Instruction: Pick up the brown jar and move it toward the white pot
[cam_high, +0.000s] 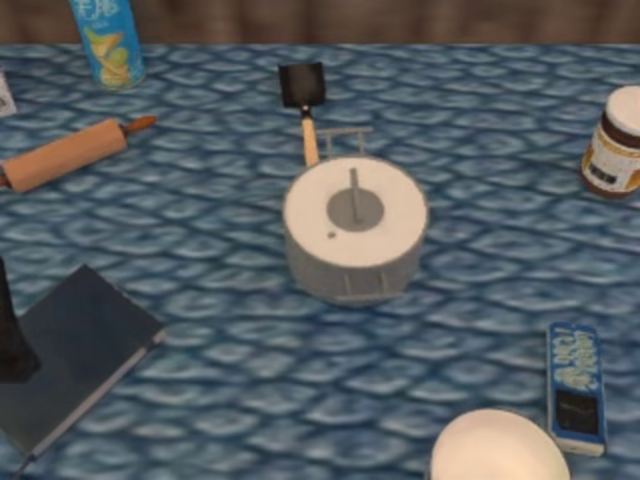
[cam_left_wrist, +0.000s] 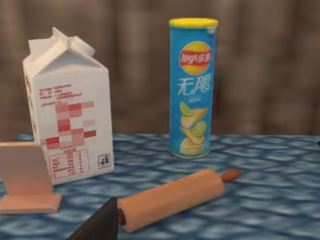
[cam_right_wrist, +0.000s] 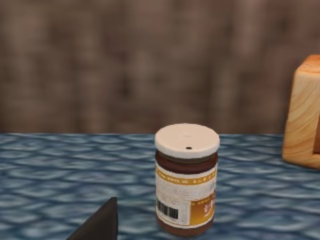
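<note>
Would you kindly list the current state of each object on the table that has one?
brown jar: upright, lid on, ungrasped, near the table's right edge.
white pot: lid on, mid-table.
blue-and-yellow can: upright, capped.
milk carton: upright, closed.
rolling pin: lying flat.
black spatula: lying behind the pot.
dark book: closed, flat.
cream bowl: upside down.

The brown jar (cam_right_wrist: 186, 181) looks like glossy glass with a paper label; the rolling pin (cam_high: 68, 153) looks like smooth wood; the worktop (cam_high: 480, 150) wears rippled blue cloth.
</note>
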